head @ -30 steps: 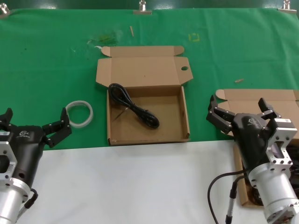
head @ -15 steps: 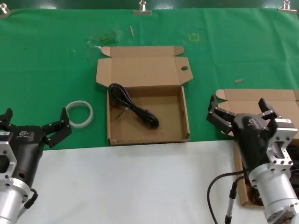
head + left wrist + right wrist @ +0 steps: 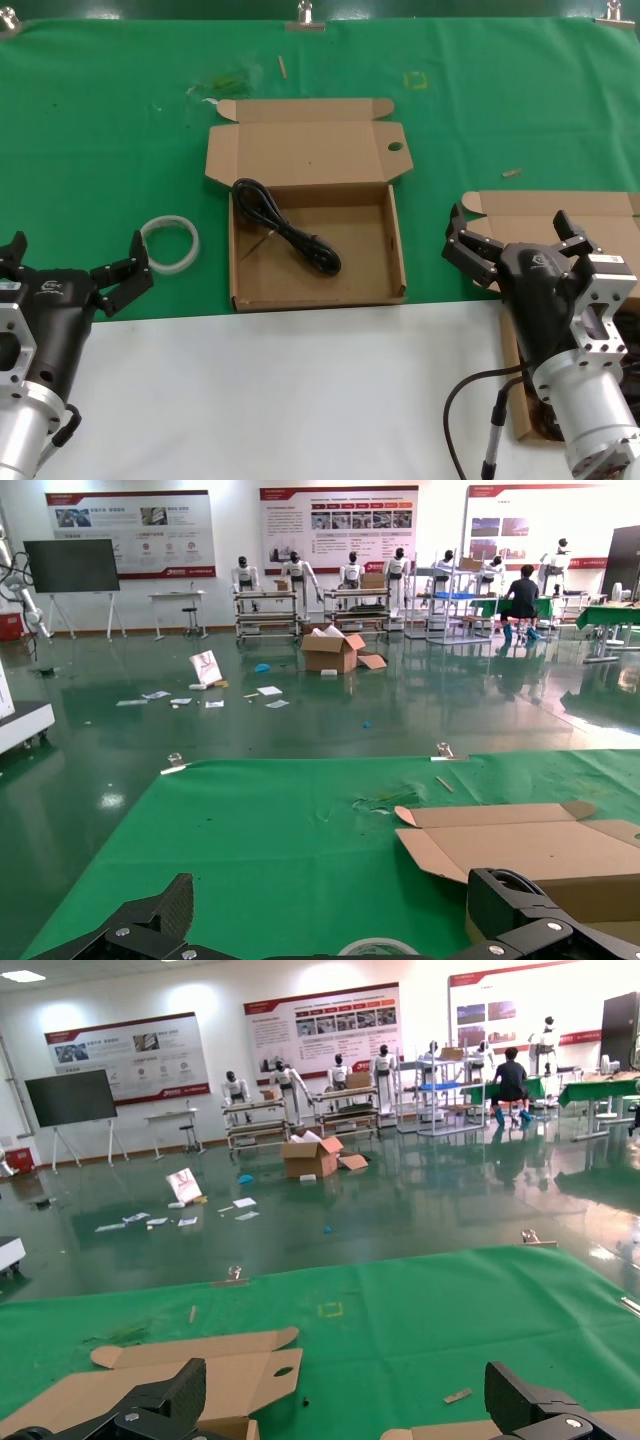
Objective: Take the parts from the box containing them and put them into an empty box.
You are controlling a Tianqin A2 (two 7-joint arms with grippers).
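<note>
A shallow brown box with a round hole in its lid flap lies open mid-mat. One black cable lies in its left half. A second brown box with plain flaps sits at the right, and my right arm hides its inside. My right gripper is open and empty, held above that box's far left corner. My left gripper is open and empty at the lower left, next to a white tape ring. The holed box also shows in the right wrist view and the left wrist view.
The green mat ends at a white table strip in front. Small scraps lie on the mat. Metal clips hold its far edge. The tape ring shows between the left fingers in the left wrist view.
</note>
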